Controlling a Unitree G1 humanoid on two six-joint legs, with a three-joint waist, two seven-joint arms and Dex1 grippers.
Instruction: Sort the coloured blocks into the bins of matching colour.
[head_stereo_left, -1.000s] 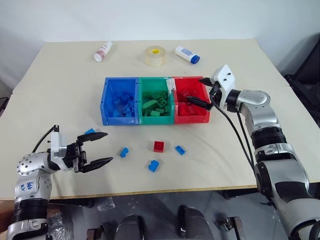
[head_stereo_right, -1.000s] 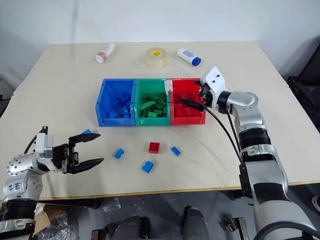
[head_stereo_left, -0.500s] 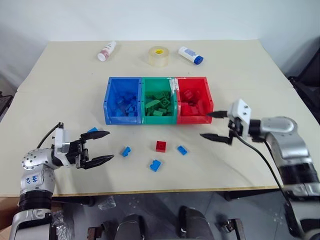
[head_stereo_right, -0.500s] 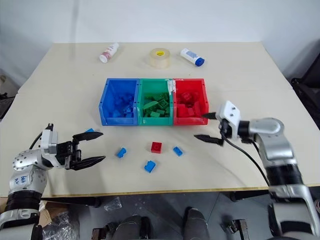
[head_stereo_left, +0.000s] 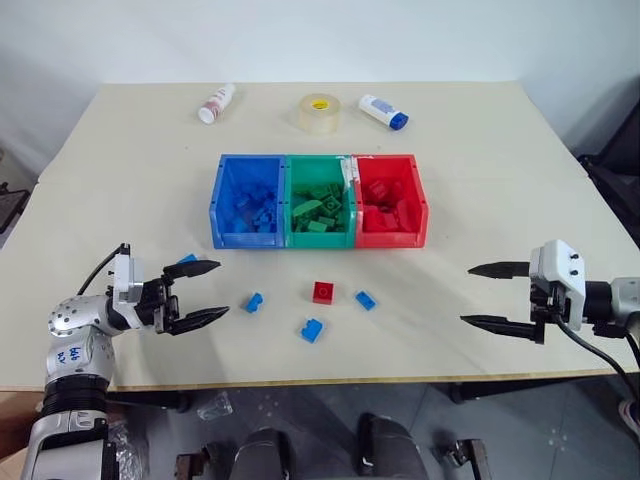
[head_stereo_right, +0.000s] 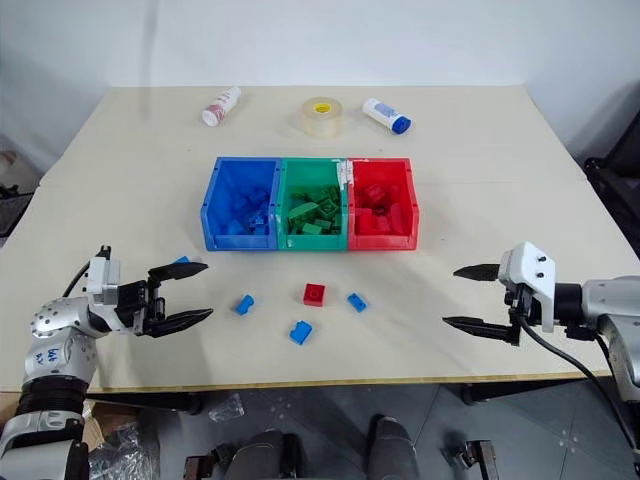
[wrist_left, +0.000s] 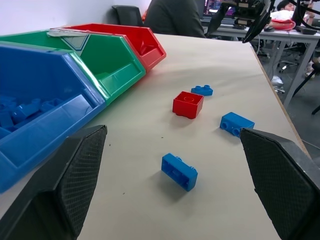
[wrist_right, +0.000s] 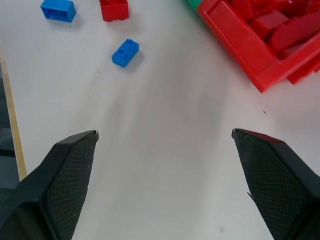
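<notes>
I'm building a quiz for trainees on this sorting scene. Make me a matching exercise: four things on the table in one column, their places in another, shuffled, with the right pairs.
Things:
1. small red studded plastic block
2. clear tape roll
3. green plastic bin
4. white bottle with blue cap

Places:
A. middle of the joined row of tubs
B. far edge, right of the tape roll
C. bare table in front of the bins, among blue blocks
D. far edge, between two bottles

Pairs: 1-C, 2-D, 3-A, 4-B

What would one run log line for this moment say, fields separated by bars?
left gripper: open, empty, beside loose blue blocks | right gripper: open, empty, over bare table | red block: loose, in front of bins
</notes>
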